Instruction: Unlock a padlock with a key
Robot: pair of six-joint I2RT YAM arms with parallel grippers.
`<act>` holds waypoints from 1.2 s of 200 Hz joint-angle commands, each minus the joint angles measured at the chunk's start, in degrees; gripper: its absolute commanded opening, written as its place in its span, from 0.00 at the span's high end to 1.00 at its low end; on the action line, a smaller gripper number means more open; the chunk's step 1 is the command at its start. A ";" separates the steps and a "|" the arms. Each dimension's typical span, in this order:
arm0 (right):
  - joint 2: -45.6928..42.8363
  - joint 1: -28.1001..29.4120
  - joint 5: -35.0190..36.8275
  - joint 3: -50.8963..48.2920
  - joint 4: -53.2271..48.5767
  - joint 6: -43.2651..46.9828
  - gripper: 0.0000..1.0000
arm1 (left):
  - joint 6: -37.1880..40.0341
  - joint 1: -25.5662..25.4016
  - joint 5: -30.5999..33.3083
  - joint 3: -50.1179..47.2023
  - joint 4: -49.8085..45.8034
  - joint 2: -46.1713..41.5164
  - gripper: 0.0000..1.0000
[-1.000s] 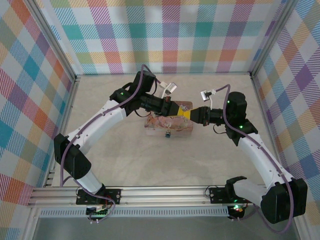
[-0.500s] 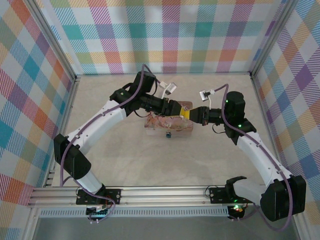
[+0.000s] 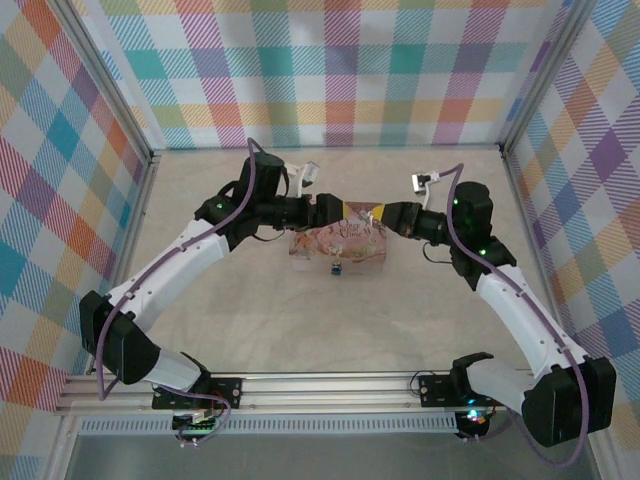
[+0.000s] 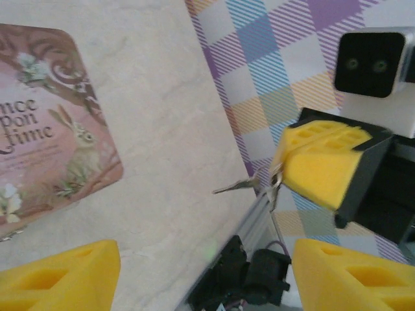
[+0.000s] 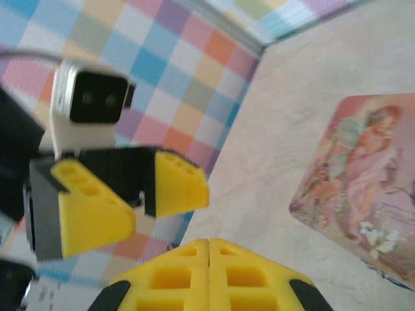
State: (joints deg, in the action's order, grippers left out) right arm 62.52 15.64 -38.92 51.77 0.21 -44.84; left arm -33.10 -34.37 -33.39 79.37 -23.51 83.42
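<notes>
While by tin (image 3: 345, 246) edge, L gripper (image 3: 336, 209) clear of R gripper (image 4: 282, 173)

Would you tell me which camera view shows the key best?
The left wrist view: the key juts sideways from the right pincer, outlined against the table. From the top external camera it is too small to make out; in the right wrist view the shut pads cover it.
</notes>
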 commanded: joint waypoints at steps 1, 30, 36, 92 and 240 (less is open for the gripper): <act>2.29 -0.80 10.02 4.16 -7.62 -9.42 1.00 | -2.93 0.09 2.79 -2.06 3.38 -0.99 0.31; 5.64 -2.54 10.18 1.83 -6.47 -20.04 1.00 | -4.54 0.09 2.16 -3.34 3.61 -0.06 0.38; 5.77 -2.52 10.07 1.00 -5.64 -21.69 1.00 | -4.96 0.09 1.90 -3.73 4.16 -0.01 0.40; 2.64 -2.19 11.15 -6.93 4.52 -30.94 1.00 | -11.80 -2.37 -0.97 -7.38 17.15 1.18 0.58; -5.92 3.43 27.47 -18.06 25.17 -31.71 1.00 | -26.08 -9.62 3.47 -7.77 36.93 9.92 0.64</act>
State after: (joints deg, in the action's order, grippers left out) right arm 57.60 18.48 -13.52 34.24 21.10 -77.28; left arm -56.42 -42.89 -29.43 71.40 8.25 91.59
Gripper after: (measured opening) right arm 0.059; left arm 0.365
